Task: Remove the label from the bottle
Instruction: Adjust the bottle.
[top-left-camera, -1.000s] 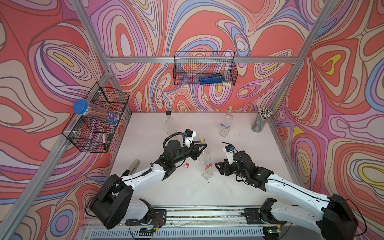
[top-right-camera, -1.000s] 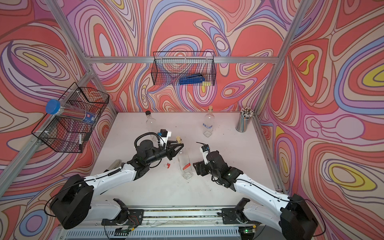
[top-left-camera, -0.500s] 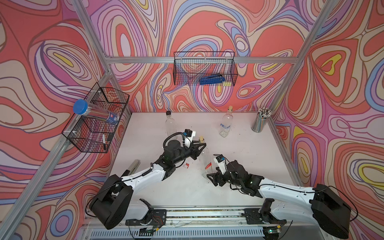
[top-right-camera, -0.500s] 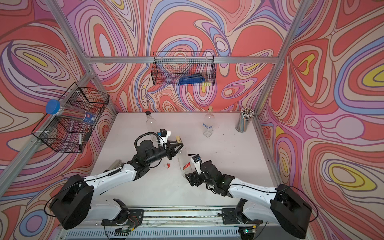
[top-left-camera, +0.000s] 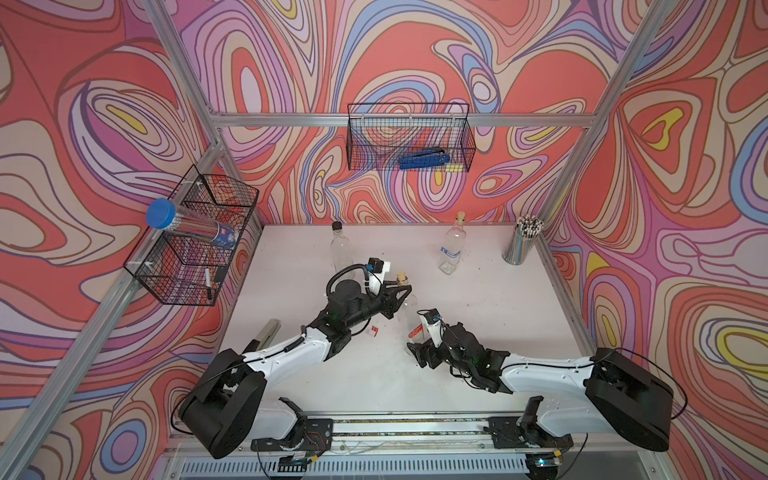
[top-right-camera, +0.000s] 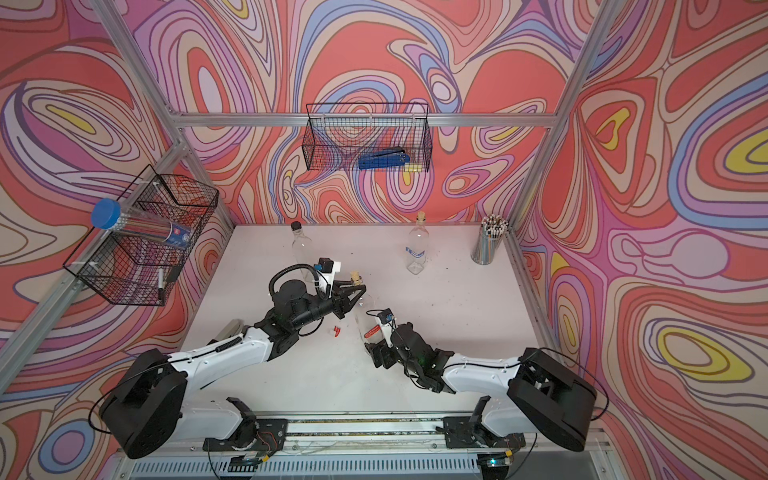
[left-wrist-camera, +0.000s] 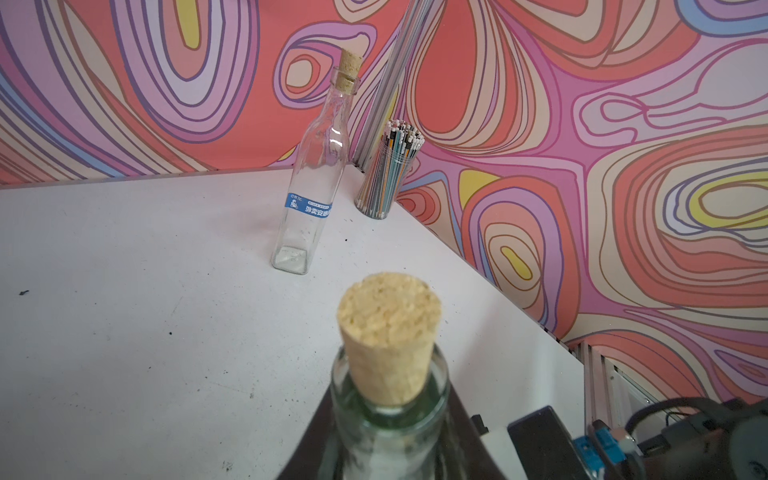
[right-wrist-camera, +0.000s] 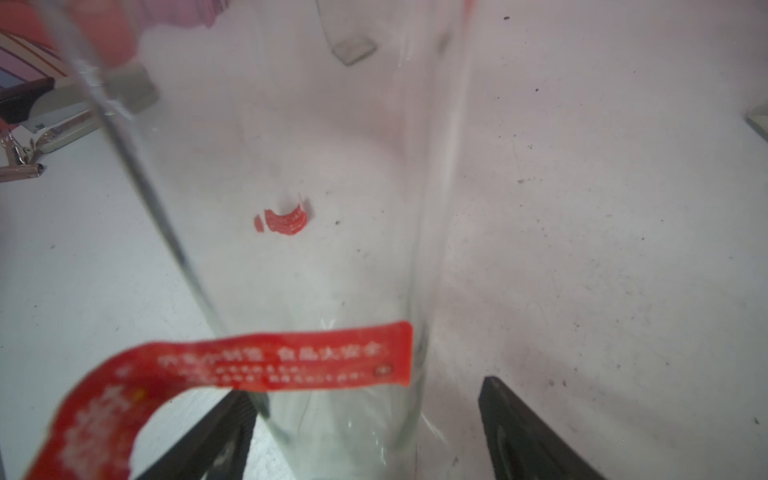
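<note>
Desk (top-left-camera: 498, 316): white, speckled with dark crumbs.

Wire baskets, two counted, both on the walls well apart from either claw. In the side basket (top-left-camera: 178, 286) a clear tube with a blue cap (top-left-camera: 195, 226) and a marker (top-left-camera: 208, 282) are held; in the back basket (top-left-camera: 374, 145) a blue tool (top-left-camera: 424, 159) is seen.

Bottles, three counted, all clear glass. The task bottle (right-wrist-camera: 353, 270) stands between the claws. Its neck is clamped by the left claw (top-left-camera: 402, 288) below the cork (left-wrist-camera: 388, 332). Its base is flanked by the right claw (right-wrist-camera: 365, 388), whose jaws are spread apart. A black-capped bottle (top-left-camera: 340, 253) and a blue-banded corked bottle (top-left-camera: 453, 249) are found beyond the left claw.

Pencil cup (top-left-camera: 521, 241): one, full, well apart from the right claw.

Red label (right-wrist-camera: 266, 361): one end is stuck low on the task bottle, just above the right claw; the other curls free.

Red scrap (top-left-camera: 374, 331): one, on the desk near the left claw.
</note>
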